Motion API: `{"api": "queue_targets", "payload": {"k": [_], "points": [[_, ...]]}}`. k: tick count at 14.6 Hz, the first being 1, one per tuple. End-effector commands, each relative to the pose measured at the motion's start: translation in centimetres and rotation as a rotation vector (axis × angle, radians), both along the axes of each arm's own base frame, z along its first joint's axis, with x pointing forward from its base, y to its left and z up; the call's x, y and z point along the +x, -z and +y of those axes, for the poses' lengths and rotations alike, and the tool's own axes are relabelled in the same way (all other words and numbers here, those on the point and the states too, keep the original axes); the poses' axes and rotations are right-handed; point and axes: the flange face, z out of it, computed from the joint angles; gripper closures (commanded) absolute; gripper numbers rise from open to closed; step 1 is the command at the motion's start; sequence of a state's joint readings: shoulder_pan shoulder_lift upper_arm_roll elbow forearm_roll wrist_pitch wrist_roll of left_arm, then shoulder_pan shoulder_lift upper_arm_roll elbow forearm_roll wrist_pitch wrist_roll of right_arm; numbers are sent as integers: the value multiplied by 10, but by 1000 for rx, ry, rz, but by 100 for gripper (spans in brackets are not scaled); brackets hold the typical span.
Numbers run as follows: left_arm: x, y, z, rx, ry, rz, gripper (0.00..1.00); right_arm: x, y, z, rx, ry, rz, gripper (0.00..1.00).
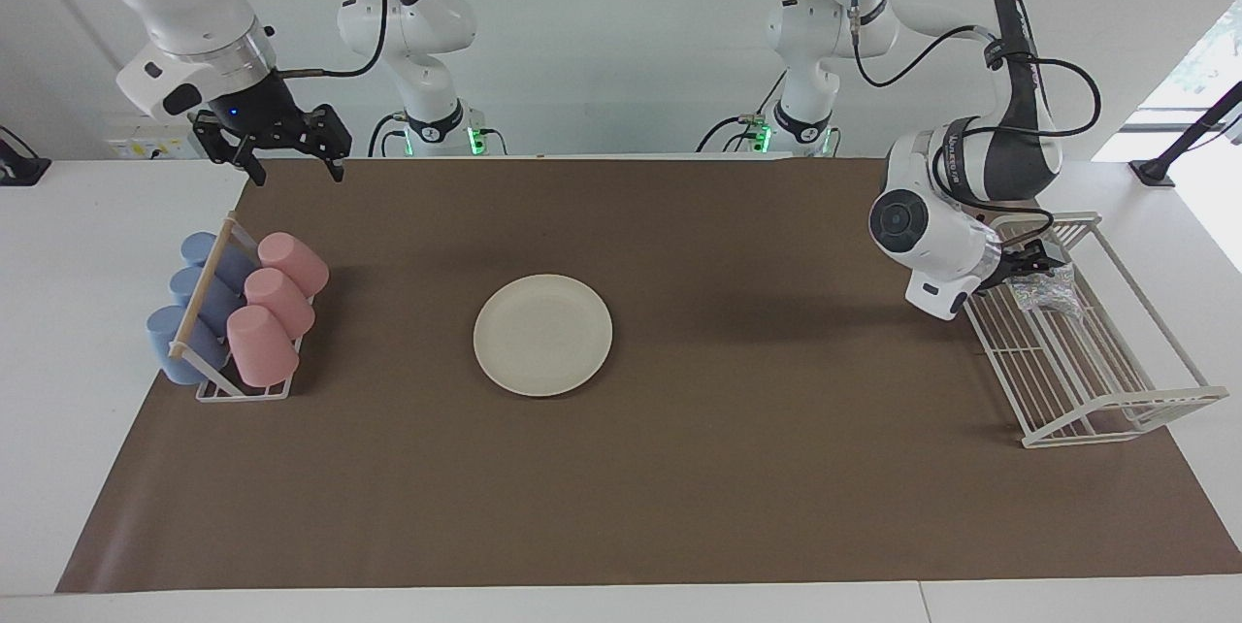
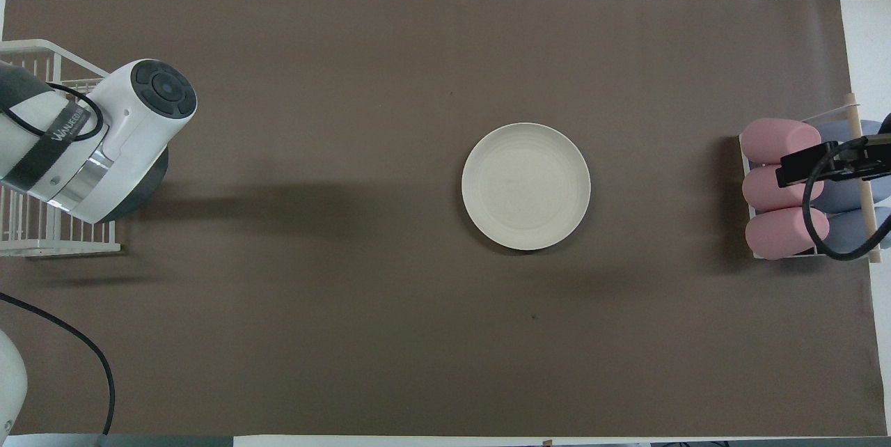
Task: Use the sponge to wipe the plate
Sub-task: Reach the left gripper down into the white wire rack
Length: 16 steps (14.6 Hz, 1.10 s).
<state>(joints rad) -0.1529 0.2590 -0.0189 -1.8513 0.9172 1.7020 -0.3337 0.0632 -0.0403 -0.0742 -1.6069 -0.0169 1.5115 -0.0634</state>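
The task is barely starting — the plate [image 1: 542,335] is lying bare at the middle of the worktop [image 1: 737,468], unwiped. The sponge [image 1: 1043,291] is sitting in the white wire rack [image 1: 1116,380] at the left arm's end, and the left end effector [image 1: 1030,264] is reaching into the rack right at it; whether it is gripping, I cannot tell. The right end effector [image 1: 291,157] is waiting, spread open, above the cup rack [image 1: 233,312]. Fetching, carrying and wiping remain.
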Motion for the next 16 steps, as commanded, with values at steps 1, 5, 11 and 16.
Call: {"api": "queue_targets", "payload": {"k": [1,5,11,16], "points": [[3,-5,-2,22,5,-15,31,1,-3,3,-21,21,3,0],[5,-11,-7,41,-9,-5,64,1,-3,3,-21,21,3,0],[8,-18,-10,28,-6,-15,100,1,-4,3,-21,28,1,0],[13,-75,-15,-150,-123,-49,100,1,-3,4,-21,28,2,0]]}}
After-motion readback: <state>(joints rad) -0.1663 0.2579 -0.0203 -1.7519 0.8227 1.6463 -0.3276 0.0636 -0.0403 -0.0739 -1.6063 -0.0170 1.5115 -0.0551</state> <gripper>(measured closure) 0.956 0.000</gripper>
